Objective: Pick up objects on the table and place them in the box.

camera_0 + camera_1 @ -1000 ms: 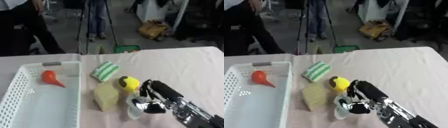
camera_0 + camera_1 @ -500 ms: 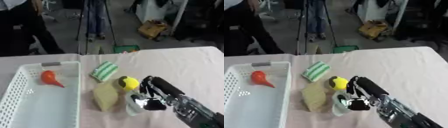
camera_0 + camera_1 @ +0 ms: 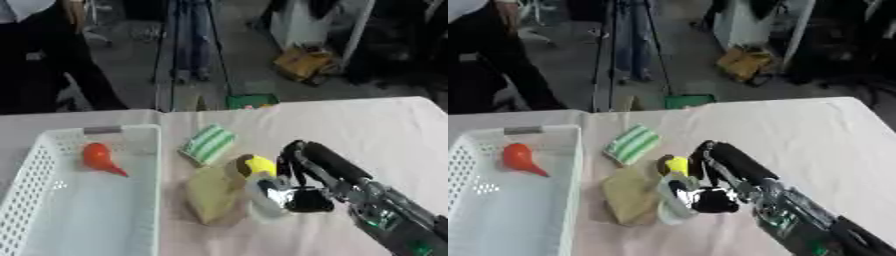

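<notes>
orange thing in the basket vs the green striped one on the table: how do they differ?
The orange object is plain, bulb-shaped with a tapering tip, and lies inside the white basket. The green striped object is flat, rectangular, white-banded, and lies on the table. Neither is touched by the right hand.

Only the right arm (image 3: 376,205) is seen; it is brought in from the lower right corner and is stretched up and to the left over the table (image 3: 376,125). The forearm is black along its upper length, with silver and green-lit parts nearer the corner. The right hand (image 3: 293,192) is carried at the arm's end, lifted clear of the table surface. Its fingers (image 3: 677,196) are seen curled downward and to the left, with pale and silvery segments against a black palm. Something is held by them, though what it is cannot be told. The left hand is shown in neither view.
</notes>
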`<state>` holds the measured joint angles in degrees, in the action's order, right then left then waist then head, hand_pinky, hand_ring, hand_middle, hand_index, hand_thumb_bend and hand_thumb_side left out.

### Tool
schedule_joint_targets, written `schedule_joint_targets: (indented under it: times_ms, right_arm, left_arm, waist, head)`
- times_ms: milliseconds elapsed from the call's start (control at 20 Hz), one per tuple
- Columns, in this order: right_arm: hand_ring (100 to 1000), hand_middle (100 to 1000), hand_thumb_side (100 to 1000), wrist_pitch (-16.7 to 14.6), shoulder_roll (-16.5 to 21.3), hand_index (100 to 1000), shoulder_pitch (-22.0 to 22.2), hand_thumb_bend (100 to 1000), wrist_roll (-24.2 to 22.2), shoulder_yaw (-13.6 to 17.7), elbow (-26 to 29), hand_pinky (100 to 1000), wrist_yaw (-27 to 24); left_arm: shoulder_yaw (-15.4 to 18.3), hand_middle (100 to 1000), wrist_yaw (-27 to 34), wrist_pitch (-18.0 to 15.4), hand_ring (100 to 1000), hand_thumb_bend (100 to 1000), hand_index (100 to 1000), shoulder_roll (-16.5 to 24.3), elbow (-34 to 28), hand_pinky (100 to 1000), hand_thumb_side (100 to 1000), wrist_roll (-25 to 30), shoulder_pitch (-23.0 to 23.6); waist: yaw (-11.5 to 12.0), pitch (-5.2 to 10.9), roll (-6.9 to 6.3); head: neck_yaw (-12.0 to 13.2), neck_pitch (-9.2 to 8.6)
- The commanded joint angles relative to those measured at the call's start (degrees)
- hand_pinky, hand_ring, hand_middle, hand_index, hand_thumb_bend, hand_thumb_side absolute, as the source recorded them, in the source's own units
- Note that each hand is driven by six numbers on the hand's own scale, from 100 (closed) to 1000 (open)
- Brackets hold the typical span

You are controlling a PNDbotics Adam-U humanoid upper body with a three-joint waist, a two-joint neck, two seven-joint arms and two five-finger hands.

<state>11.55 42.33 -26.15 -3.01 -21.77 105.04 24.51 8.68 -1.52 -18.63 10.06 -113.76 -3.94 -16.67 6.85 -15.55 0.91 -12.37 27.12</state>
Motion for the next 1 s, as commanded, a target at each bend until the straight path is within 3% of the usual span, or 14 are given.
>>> schedule_joint_targets:
  times_ms: [50, 1000]
  right_arm:
    - [280, 373, 390, 0.7, 2.6, 433, -1.5, 342, -0.4, 0.6, 2.6, 479, -1.4]
    - [277, 371, 401, 4.0, 3.9, 432, -11.4, 337, -3.8, -0.9, 7.7, 483, -6.7]
  left_arm:
    - [0.0, 968, 0.2, 0.2, 930, 100, 905, 0.9, -0.8, 1000, 1000, 0.1, -0.3]
    - [-0.4, 970, 0.8, 0.9, 930, 100, 905, 1.4, -0.8, 1000, 1000, 0.5, -0.4]
  waist:
    - [0.1, 1.39, 0.16]
    - [2.9, 2.92, 2.87]
  head:
    - [0.1, -0.31]
    - [0.1, -0.44]
